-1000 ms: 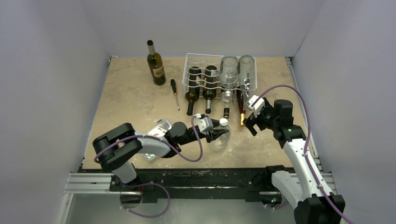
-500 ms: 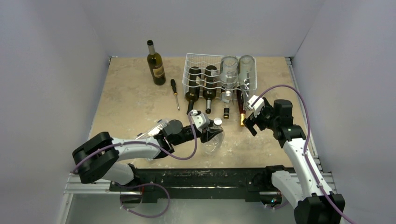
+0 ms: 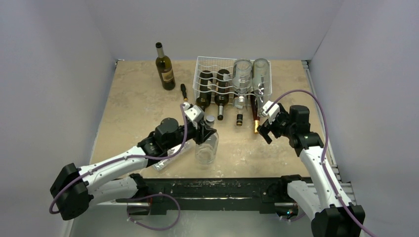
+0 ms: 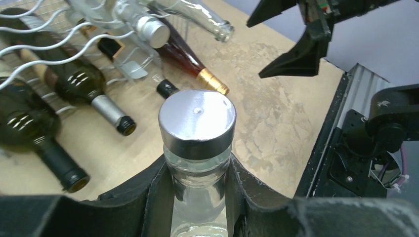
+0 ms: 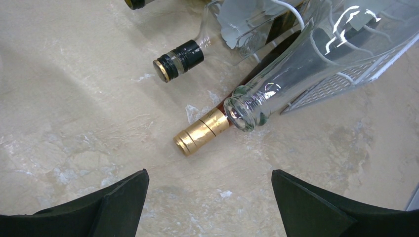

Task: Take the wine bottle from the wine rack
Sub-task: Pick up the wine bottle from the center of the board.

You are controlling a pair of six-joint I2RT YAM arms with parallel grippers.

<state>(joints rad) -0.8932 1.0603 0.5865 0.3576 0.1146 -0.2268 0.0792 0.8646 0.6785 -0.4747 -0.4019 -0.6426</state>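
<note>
The left gripper (image 3: pixel 202 129) pinched the neck of the clear bottle (image 3: pixel 206 149) below its cap (image 4: pixel 197 116), upright, well apart from the rack (image 3: pixel 207 65) at the table's (image 3: pixel 133 98) far side. The right gripper (image 3: pixel 264 124) hung spread near the gold-capped bottle (image 5: pixel 201 130). Risk: the smooth glass neck could slip or swing in the pads (image 4: pixel 244 197); an early release would topple the bottle.

The wine bottle (image 3: pixel 206 148) is clear glass with a silver screw cap. It's standing upright just below the middle of the top view, well apart from the rack, neck pinched in the left gripper (image 3: pixel 207 129). The wine rack (image 3: pixel 210 64) is white wavy wire, upper middle of frame, with other bottles (image 3: pixel 222 88) lying in it, necks pointing toward the bottom edge.
</note>
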